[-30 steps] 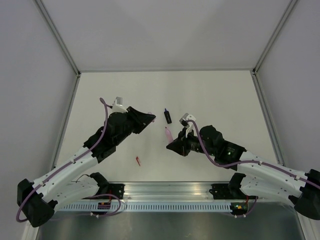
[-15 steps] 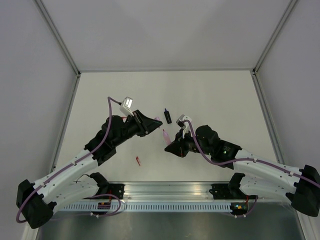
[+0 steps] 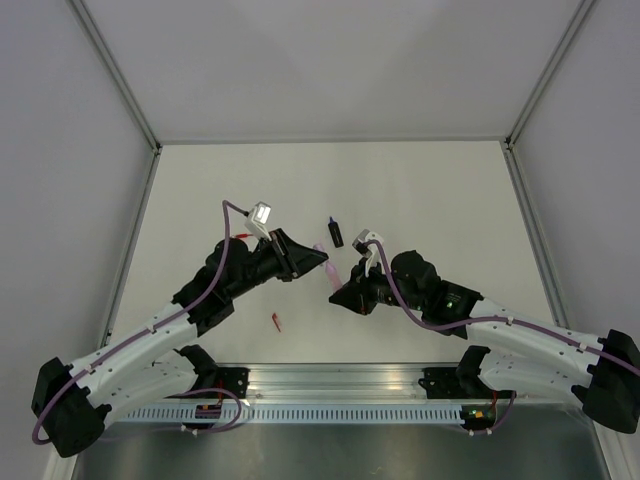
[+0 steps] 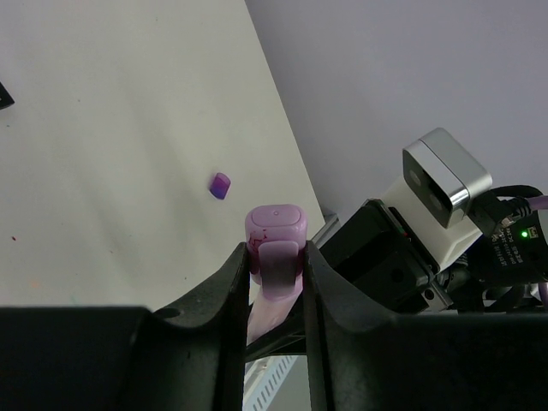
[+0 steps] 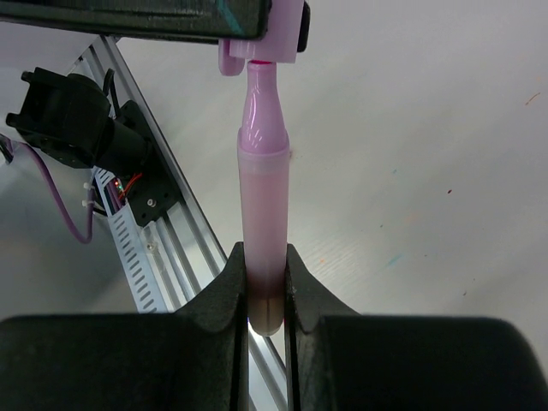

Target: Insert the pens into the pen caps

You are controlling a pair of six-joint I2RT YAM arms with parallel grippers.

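Right gripper (image 5: 264,259) clamps pink marker (image 5: 263,188); left gripper (image 4: 276,257) clamps lilac cap (image 4: 276,224); white tabletop (image 3: 430,190), grey walls (image 3: 330,60).

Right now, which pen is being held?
The pale pink marker, clamped in the right end effector; the small red one lies loose on the table.

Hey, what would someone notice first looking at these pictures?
Over the middle of the table, the right gripper holds a pink marker with its tip at the mouth of a pink cap clamped in the left gripper. A dark purple piece lies just beyond them, and a small red piece lies closer to the near edge.
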